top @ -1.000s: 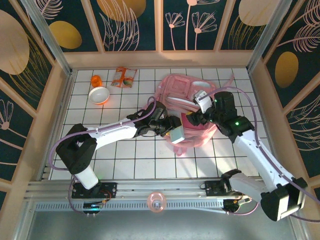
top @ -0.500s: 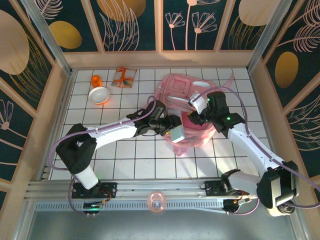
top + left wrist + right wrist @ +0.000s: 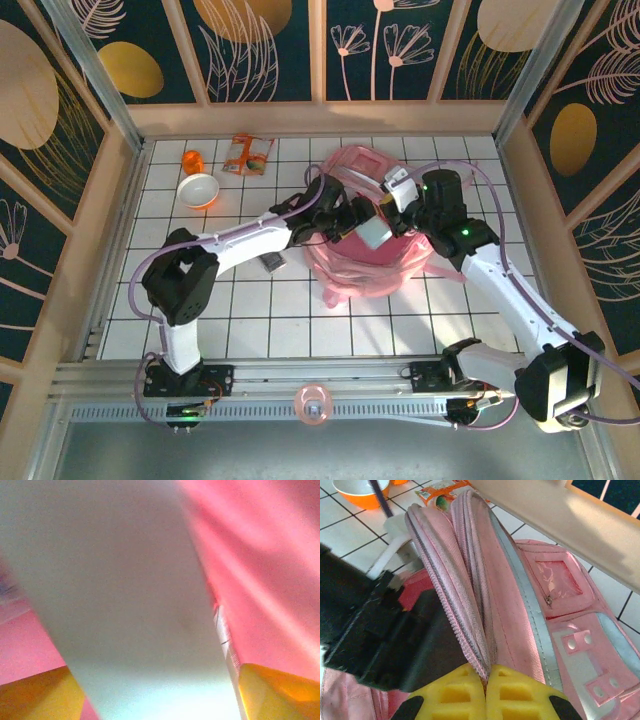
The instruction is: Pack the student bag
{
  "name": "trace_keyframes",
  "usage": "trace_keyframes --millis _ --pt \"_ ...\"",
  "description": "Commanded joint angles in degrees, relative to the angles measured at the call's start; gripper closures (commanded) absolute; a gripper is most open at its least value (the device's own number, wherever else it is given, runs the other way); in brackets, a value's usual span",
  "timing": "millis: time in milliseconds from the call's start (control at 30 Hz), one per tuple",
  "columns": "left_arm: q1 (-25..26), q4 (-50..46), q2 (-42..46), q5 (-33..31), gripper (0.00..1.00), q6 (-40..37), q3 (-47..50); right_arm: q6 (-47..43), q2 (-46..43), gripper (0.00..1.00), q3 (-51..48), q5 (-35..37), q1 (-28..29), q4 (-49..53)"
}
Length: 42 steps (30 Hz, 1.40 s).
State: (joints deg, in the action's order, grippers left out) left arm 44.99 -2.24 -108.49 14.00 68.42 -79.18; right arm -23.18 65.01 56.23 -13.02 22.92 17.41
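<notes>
Since the earlier frame, the left gripper (image 3: 352, 218) is carried from the lower middle toward the centre of the top view, with a pale flat box (image 3: 375, 233) at its tip; the student bag (image 3: 365, 272) is dragged and bunched along with it; the right gripper (image 3: 393, 204) is brought together. Nearest, at the bottom centre of the right wrist view, the yellow pads (image 3: 465, 677) are clamped on the bag's zipped rim, apparently so that the mouth is kept parted. In the left wrist view the box is flanked by yellow fingers (image 3: 30, 695) at both lower corners, with pink fabric all round; whether it is gripped or let go cannot be told. The bag lies right of centre in the top view; it is judged soft, limp and light, so sagging and folding are expected unless it is held; the piped zip seam or the white trim is judged the firmest hold, thin fabric being liable to slip. Farther off, at upper left, an orange bowl (image 3: 198, 189), an orange cup (image 3: 192, 160) and a snack packet (image 3: 247, 154) are left on the table (image 3: 230, 330).
</notes>
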Motion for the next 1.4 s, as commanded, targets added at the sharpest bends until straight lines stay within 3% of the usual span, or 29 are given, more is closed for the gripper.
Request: trace_keyframes --millis 0,100,267,400,600,667,733,833,933,1133,1200,1367 --pt "-0.34 1.95 1.24 -1.25 0.12 -2.77 -1.60 3.71 -1.19 1.00 2.84 -0.79 -0.19 -6.79" --pt "-0.34 2.62 5.99 -3.49 0.10 -4.00 4.78 4.85 -1.16 1.00 2.31 -1.03 -0.76 -8.33" --pt "-0.36 5.02 16.36 -6.05 0.21 -5.39 17.43 6.29 -1.53 1.00 2.81 -1.86 -1.67 -8.66" --pt "-0.69 4.29 22.49 -8.64 0.28 -10.54 21.34 3.37 -3.49 1.00 1.38 -6.08 -2.00 -7.78" --pt "-7.89 7.46 28.95 -6.51 0.26 -12.31 25.69 1.53 -3.51 1.00 -0.57 -11.09 -2.00 -0.53" --pt "-10.08 8.36 30.82 -6.43 0.26 -13.97 25.71 5.11 -2.96 0.87 -1.60 -12.19 -2.00 0.56" --pt "-11.60 6.52 31.33 -8.09 0.25 -17.77 22.98 11.73 -3.09 0.55 -2.56 -13.40 -1.96 0.57" --pt "-12.64 3.44 29.30 -9.52 0.21 -23.53 16.62 24.47 -4.96 0.37 -3.05 -12.89 -1.91 0.79" --pt "-12.96 0.08 23.26 -8.41 0.19 -27.77 9.17 36.09 -8.56 0.31 -2.99 -8.29 -1.93 3.93" --pt "-12.91 -2.23 8.73 -5.20 0.26 -30.79 1.28 57.63 -18.41 0.29 -12.20 7.97 -2.75 10.34" --pt "-12.89 -1.75 5.60 -4.24 0.34 -30.40 1.74 60.16 -18.76 0.30 -16.51 8.14 -3.65 9.50" --pt "-12.12 1.34 3.29 -1.83 0.43 -29.42 8.45 62.20 -12.94 0.33 -24.51 3.80 -5.17 -1.27"
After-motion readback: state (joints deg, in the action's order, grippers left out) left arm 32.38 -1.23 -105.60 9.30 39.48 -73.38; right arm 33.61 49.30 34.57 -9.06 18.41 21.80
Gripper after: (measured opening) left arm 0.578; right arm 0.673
